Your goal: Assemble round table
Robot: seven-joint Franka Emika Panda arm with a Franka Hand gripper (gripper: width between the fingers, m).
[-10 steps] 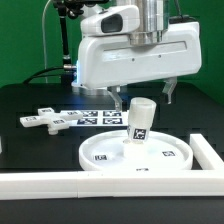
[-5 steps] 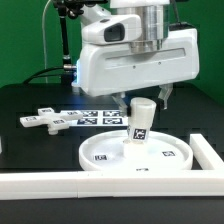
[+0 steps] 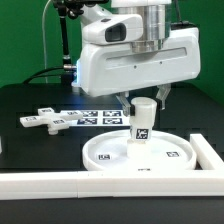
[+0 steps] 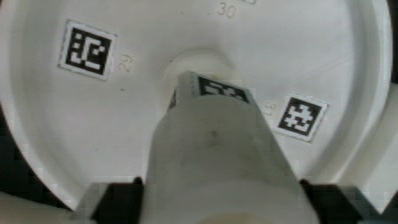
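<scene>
The white round disc (image 3: 100, 152) lies flat on the black table at the front. The short cylinder post (image 3: 141, 122) stands upright at its centre, a tag on its side. My gripper (image 3: 143, 100) is straight above it, and the jaws sit against the post's top on both sides. In the wrist view the post (image 4: 214, 140) fills the space between my dark pads (image 4: 114, 198), which touch its sides, with the disc (image 4: 71, 120) and its tags below. The flat cross-shaped piece (image 3: 42, 121) lies on the table at the exterior view's left.
The marker board (image 3: 95, 117) lies behind the disc. A long white border bar (image 3: 60, 185) runs along the front and another (image 3: 210, 152) along the exterior view's right, close to the disc. A dark stand with cables rises at the back left.
The gripper has moved a little down, and its jaws have narrowed from wide apart to the post's sides. The post has gone from leaning to upright.
</scene>
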